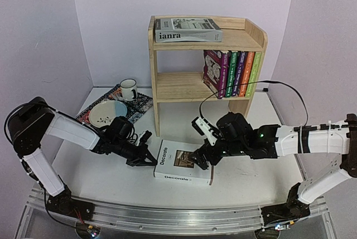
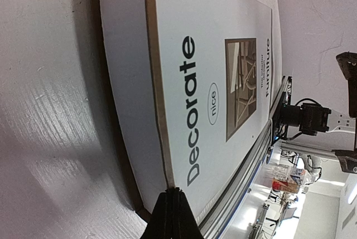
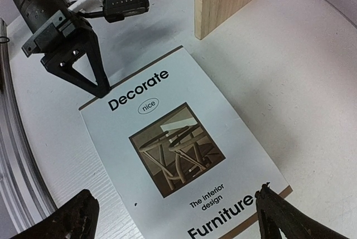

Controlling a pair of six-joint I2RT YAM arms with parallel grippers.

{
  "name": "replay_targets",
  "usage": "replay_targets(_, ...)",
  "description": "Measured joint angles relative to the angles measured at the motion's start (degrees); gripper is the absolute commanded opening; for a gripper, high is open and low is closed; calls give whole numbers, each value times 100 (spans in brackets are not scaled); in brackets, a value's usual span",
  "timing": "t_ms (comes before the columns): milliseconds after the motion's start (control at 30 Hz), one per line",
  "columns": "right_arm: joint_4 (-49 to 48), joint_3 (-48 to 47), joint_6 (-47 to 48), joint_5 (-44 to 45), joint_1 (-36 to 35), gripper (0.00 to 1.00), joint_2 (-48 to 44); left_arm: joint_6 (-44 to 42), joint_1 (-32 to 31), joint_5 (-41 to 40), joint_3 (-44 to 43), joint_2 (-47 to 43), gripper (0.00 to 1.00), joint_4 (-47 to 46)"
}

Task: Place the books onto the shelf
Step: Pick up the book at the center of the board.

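Decorate, a thick white book (image 1: 184, 164) flat on the white worktop (image 1: 100, 180) at lower centre, seems heavy, stiff and smooth, best grasped by its long edges; the left pincer (image 1: 150, 160) is pressed together at its corner, the right pincer (image 3: 173, 194) spread above it.

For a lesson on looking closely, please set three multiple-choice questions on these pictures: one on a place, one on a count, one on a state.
1. Where is the white book?
A. held up in the air
B. standing on end
C. flat on the table in front of the shelf

2. How many colourful books stand on the shelf's lower board?
A. five
B. two
C. eight

3. The left hand is:
A. wide open
B. shut
C. out of sight

Answers:
1. C, its cover faces up on the table.
2. A, five spines stand side by side.
3. B, its fingers meet in a point at the white book's edge.
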State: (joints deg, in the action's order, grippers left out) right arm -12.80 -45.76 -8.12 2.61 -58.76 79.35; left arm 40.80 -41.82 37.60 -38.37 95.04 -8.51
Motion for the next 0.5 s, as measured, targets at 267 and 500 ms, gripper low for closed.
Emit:
replay_targets(267, 316, -38, 100, 287, -34, 98, -191, 171, -2, 94, -31, -26, 0, 7)
replay_targets(500, 687, -215, 312, 1111, -231, 98, -287, 281, -4, 186, -92, -75, 0, 10)
